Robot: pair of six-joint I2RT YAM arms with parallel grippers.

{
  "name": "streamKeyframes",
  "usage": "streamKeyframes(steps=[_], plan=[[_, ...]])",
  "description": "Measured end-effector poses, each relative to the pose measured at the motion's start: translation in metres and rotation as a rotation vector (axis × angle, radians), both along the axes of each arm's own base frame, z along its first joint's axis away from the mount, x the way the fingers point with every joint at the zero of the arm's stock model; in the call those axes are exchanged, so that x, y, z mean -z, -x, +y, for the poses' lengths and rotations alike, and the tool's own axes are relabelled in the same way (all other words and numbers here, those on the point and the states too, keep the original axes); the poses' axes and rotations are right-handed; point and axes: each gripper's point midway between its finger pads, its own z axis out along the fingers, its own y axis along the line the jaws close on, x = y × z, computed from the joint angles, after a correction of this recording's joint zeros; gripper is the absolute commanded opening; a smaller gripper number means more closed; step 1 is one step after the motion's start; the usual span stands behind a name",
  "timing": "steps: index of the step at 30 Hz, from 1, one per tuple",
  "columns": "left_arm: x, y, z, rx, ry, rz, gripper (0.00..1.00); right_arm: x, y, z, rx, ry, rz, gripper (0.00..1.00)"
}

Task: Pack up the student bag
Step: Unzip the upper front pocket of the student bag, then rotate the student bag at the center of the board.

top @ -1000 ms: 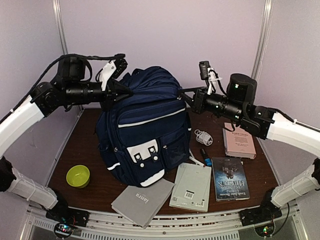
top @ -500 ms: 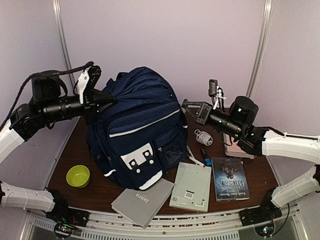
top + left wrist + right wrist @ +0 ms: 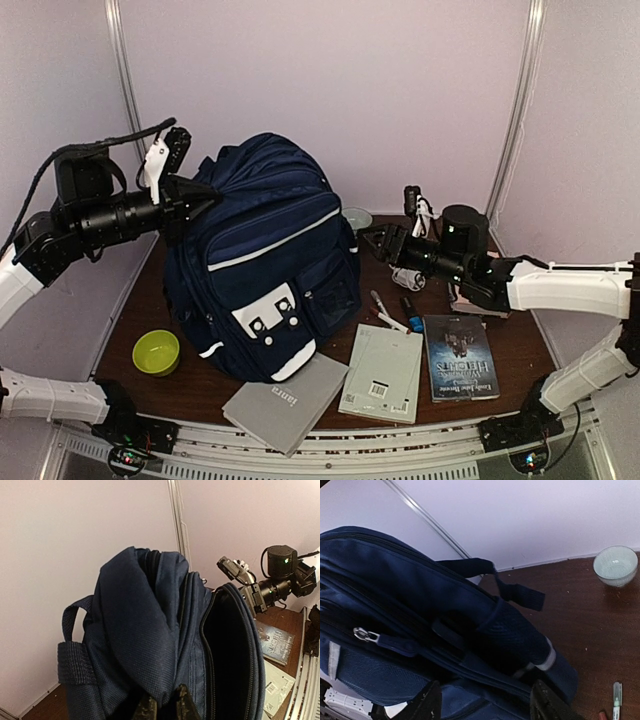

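Since a second ago, the student bag (image 3: 265, 260) has been dragged toward frame left, centre-left now, its pocket gaping. Left gripper (image 3: 205, 193) remains clamped on fabric at its upper left. Right gripper (image 3: 378, 243) has released, jaws wide. Dark book (image 3: 461, 357), grey notebook (image 3: 381, 373) and pens (image 3: 385, 312) lie outside; packing appears barely begun.

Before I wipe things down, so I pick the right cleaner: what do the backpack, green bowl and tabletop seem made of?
Student bag: woven synthetic fabric, likely nylon or polyester, matte; a coarse weave and soft folds show. Green bowl: probably plastic, smooth with dull sheen; glazed ceramic is possible. Table: dark brown wood or wood-look laminate, fairly smooth; grain too faint to tell.
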Motion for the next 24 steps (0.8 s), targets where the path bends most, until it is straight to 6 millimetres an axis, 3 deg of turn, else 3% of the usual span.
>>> streamKeyframes(steps=[4,5,11,19,24], plan=[[0.002,-0.003,0.003,-0.03,0.002,0.013,0.0,0.024,0.005,-0.013,0.029,0.082,0.053,0.7],[0.002,-0.004,0.004,-0.038,0.003,0.014,0.0,0.026,0.008,-0.018,0.037,0.098,0.059,0.77],[0.0,-0.01,0.01,-0.093,0.023,0.03,0.0,0.015,0.02,-0.04,0.077,0.144,0.033,1.0],[-0.007,-0.023,0.018,-0.195,0.136,0.076,0.0,0.076,0.029,-0.04,0.049,0.292,0.164,1.0],[-0.04,-0.032,0.015,-0.211,0.353,0.07,0.0,0.085,0.034,-0.036,0.028,0.312,0.184,1.0]])
